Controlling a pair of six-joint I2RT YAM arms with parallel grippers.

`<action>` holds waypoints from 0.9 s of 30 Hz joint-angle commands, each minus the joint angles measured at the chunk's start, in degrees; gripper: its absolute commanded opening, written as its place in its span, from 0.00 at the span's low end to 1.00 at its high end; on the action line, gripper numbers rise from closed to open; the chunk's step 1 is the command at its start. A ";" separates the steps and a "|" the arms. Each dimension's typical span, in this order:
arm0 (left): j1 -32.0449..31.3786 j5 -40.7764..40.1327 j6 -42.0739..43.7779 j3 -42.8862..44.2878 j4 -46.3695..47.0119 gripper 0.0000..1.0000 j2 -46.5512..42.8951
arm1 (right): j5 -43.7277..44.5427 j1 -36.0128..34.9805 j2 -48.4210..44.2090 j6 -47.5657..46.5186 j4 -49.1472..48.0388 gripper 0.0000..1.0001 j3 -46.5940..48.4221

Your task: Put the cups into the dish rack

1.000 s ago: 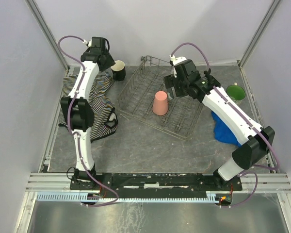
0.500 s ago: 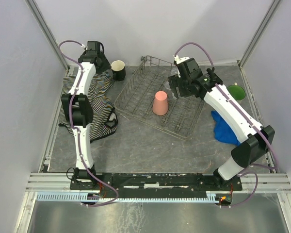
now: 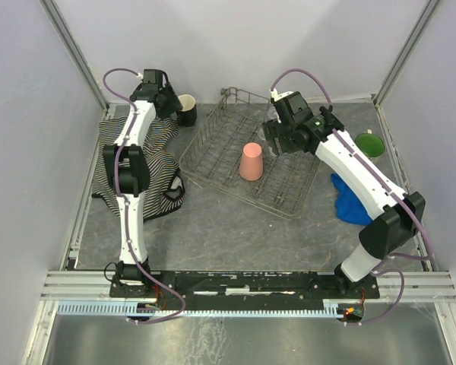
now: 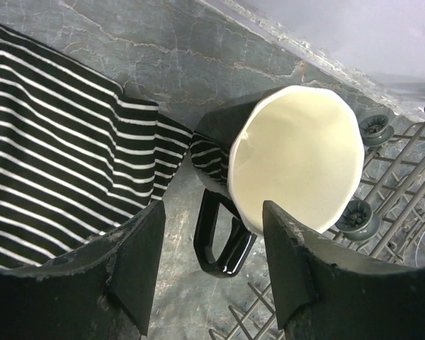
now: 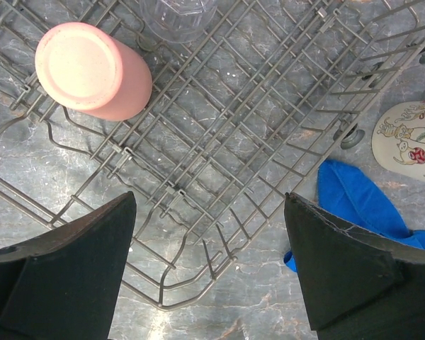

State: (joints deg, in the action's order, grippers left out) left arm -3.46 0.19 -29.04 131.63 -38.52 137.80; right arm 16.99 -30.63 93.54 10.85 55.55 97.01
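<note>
The black mug (image 4: 297,163) is found between a striped cloth (image 4: 64,142) and the dish rack (image 5: 177,188). The left tool (image 4: 212,212) and the right tool (image 5: 209,198) are both held open.

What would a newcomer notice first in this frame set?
The pink tumbler stands out, upside down in the middle of the grey rack. At the far left, the left gripper hangs open over the black mug, which sits at the edge of a striped cloth, next to the rack. A blue cloth lies to the right of the rack.
</note>
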 commanded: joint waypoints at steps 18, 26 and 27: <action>-0.40 0.60 0.70 11.71 4.06 0.55 8.73 | 4.37 0.06 2.89 0.79 2.19 0.92 5.60; -0.45 -0.23 -0.62 11.45 4.20 0.25 9.75 | 3.23 0.13 4.78 0.18 2.45 0.92 7.51; -0.40 -0.41 -1.04 11.43 4.38 0.19 9.70 | 3.10 0.13 4.89 0.07 2.46 0.92 7.65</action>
State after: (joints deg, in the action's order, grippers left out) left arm -3.73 0.05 -29.04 140.31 -35.88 147.20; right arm 19.75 -30.63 98.24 11.11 58.13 101.23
